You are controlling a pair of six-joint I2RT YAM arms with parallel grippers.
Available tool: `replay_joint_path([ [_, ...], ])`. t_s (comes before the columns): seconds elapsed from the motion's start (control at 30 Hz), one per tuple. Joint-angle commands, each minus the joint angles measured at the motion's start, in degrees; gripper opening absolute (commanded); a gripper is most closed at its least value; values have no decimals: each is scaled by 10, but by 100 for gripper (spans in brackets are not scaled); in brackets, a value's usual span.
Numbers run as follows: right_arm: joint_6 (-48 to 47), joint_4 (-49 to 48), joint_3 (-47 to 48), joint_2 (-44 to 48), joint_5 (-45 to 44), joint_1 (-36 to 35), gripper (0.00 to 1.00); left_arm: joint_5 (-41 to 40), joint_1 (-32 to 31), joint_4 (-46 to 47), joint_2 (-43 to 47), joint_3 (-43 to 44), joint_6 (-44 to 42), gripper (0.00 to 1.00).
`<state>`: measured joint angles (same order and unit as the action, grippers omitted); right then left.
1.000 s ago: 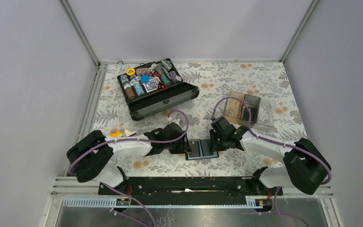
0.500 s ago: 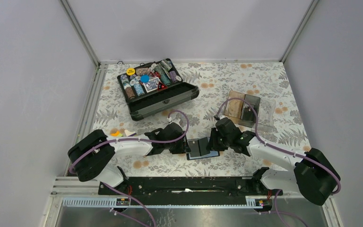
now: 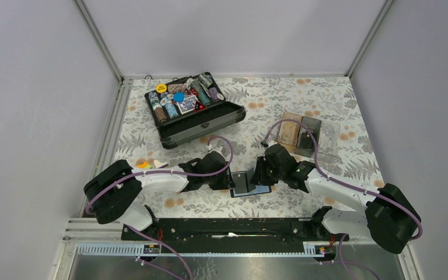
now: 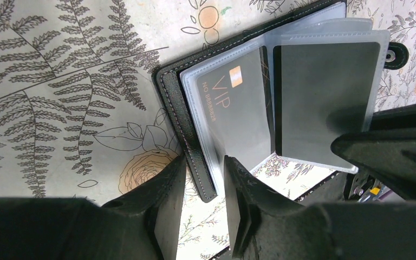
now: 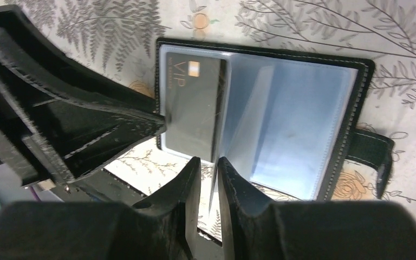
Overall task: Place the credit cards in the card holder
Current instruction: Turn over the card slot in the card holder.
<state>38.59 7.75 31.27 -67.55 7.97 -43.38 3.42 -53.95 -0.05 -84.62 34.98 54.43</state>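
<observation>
Top external view: the small black stitched folding card holder (image 3: 248,182) lies open between both arms. The left gripper (image 4: 203,187) straddles its cover edge; the right gripper (image 5: 208,181), nearly closed, pinches a clear plastic sleeve (image 5: 215,157) upright. A glossy dark VIP card (image 5: 192,103) sits pocketed; next, likely, fetching another card.

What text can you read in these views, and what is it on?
"VIP": on the dark grey plastic card inside the open black folding card holder.
"NO" then digits beside it: digits too blurred.
Labels in the open black chip case: too small.
</observation>
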Motion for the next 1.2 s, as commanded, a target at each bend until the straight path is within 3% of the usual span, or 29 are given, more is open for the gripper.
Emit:
replay_joint_path([
  [0.0,-22,13,45,-4,-21,-25,25,1,-2,21,-3,1,-3,35],
  [0.4,-14,-24,79,-67,-26,-76,28,-31,-2,2,81,-30,-4,54],
  [0.73,-19,-30,118,-122,-28,-107,31,-86,-2,-114,221,-50,-26,77],
  [0.93,-44,49,144,-69,-99,-107,54,-85,16,-191,264,-6,-76,97],
  [1.07,-70,151,176,-40,-202,-85,71,-48,53,-246,301,31,-129,99],
  [1.17,-94,191,187,-16,-202,-7,75,-37,87,-307,332,76,-175,99],
])
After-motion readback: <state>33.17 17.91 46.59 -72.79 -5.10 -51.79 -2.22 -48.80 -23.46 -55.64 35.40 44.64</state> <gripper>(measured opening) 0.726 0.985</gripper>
